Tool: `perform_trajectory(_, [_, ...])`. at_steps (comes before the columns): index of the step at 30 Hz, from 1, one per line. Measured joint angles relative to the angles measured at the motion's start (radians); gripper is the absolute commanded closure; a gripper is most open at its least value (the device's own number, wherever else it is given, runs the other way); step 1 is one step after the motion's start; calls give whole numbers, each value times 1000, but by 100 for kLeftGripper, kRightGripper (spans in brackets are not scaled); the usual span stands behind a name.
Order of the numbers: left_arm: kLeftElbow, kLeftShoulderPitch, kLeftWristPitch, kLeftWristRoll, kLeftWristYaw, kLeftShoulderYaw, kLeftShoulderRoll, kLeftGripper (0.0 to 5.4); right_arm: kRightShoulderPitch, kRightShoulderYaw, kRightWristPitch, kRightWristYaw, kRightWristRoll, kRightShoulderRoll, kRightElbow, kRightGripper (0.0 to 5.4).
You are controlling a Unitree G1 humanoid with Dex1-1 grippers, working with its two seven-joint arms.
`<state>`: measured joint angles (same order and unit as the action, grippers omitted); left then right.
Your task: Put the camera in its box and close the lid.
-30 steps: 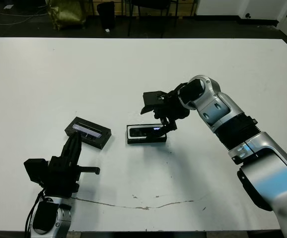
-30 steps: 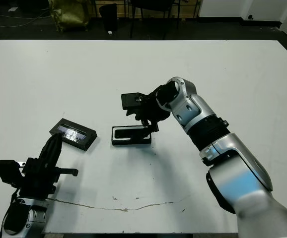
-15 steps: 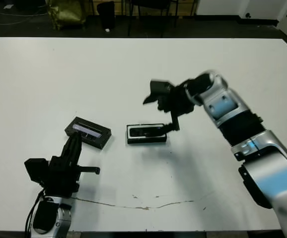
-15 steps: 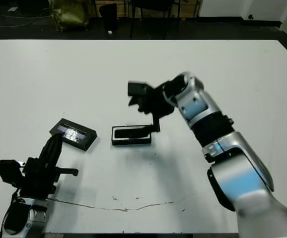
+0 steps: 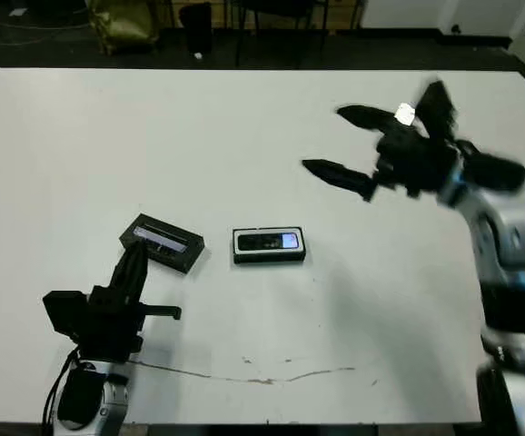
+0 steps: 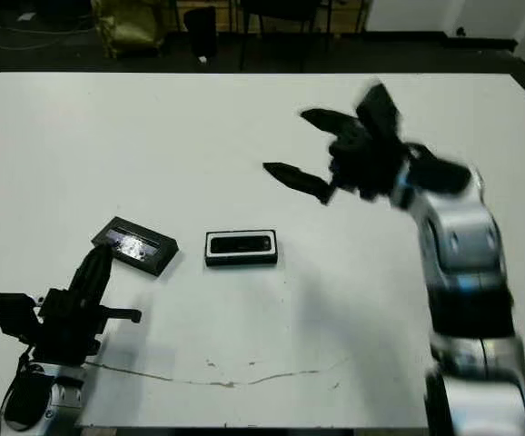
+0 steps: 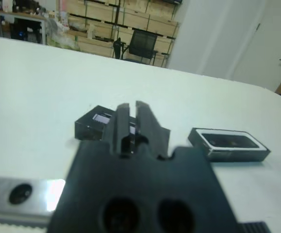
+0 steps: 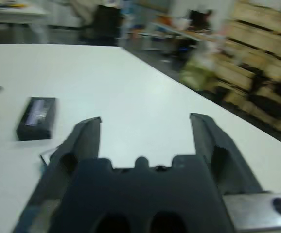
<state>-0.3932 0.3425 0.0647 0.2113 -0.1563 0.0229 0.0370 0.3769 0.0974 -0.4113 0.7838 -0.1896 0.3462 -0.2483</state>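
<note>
The white table point(image 5: 108, 136) carries the same things as one second ago, but the right arm has changed place a lot. Before, the right gripper point(image 5: 340, 145) was low, just over the end of the box point(image 5: 269, 246) where the screen is; now it is raised and pulled far back from the box, toward the far right part of the table, and it looks blurred. Its jaws are spread wide and hold nothing. The left gripper point(image 5: 133, 270) is in the same place as before, near the front edge of the table, just in front of the lid point(image 5: 162, 242); its jaws are pressed together and empty.

The box has not moved. It lies flat, just beside the lid, with a small gap between them. The camera point(image 5: 269, 242) lies inside the box, and its bluish screen is at the end away from the lid. The box is well apart from the right jaws and near the left jaws, but not between either pair. The lid rests on the table, not on the box.
</note>
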Motion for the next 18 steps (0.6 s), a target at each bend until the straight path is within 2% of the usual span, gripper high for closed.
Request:
perform_trajectory(4, [-39, -48, -41, 4, -43, 47, 88, 540, -224, 47, 61, -116, -22, -39, -110, 289])
perform_trajectory(8, [-97, -145, -133, 25, -84, 102, 196, 540, -411, 59, 135, -194, -41, -86, -186, 376])
perform_trajectory(12, [-125, -290, -248, 19, -114, 132, 312, 540, -525, 55, 277, -273, -32, -144, -204, 468])
perform_trajectory(15, [-126, -416, -349, -3, -140, 131, 398, 540, -587, 40, 331, -339, -18, -180, -221, 537])
perform_trajectory(18, [-90, -548, -408, -39, -193, 86, 468, 540, -627, 29, 365, -387, -10, -199, -221, 539])
